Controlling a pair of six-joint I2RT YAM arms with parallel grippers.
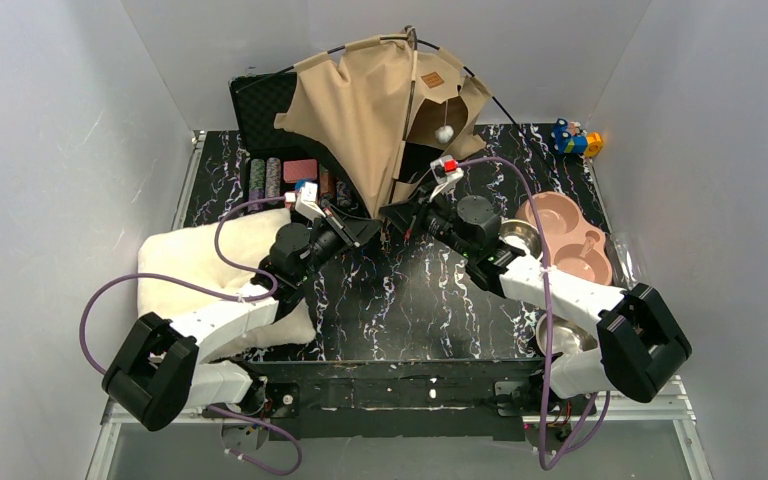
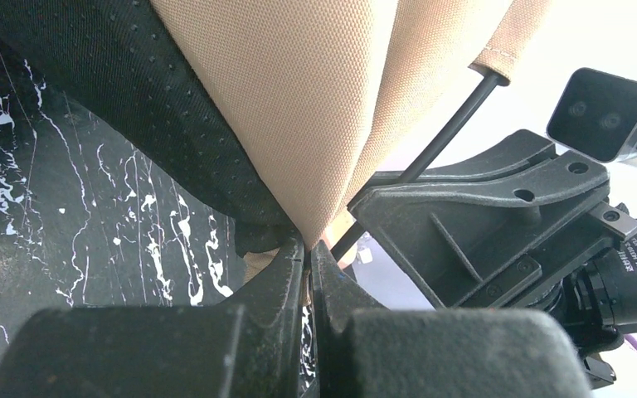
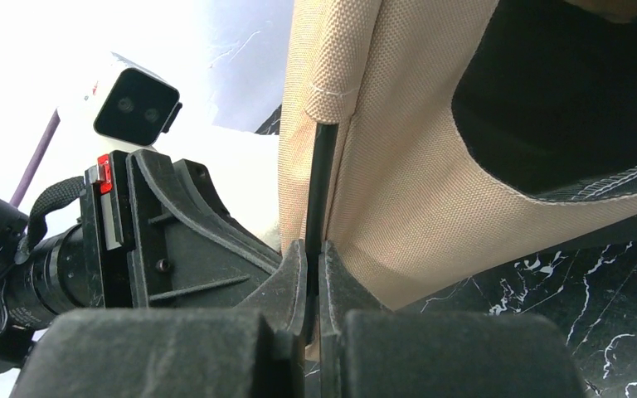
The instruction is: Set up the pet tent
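The pet tent (image 1: 355, 110) is a tan canvas shell with thin black poles, half raised at the back middle of the table and leaning. A brown label patch (image 1: 431, 79) and a white pom-pom (image 1: 444, 133) show on its right side. Both grippers meet at its lower front corner. My left gripper (image 1: 368, 228) is shut on a fold of the tan canvas (image 2: 315, 108), pinched right at the jaw tips (image 2: 308, 246). My right gripper (image 1: 397, 217) faces it, shut on a black pole (image 3: 319, 182) that leaves a canvas sleeve and runs down between the tips (image 3: 313, 249).
A fluffy cream cushion (image 1: 205, 262) lies under the left arm. An open black case (image 1: 265, 100) with poker chips (image 1: 266, 178) sits behind the tent's left side. A pink double bowl (image 1: 565, 235), a metal bowl (image 1: 520, 236) and a small blue and yellow toy (image 1: 576, 140) are on the right.
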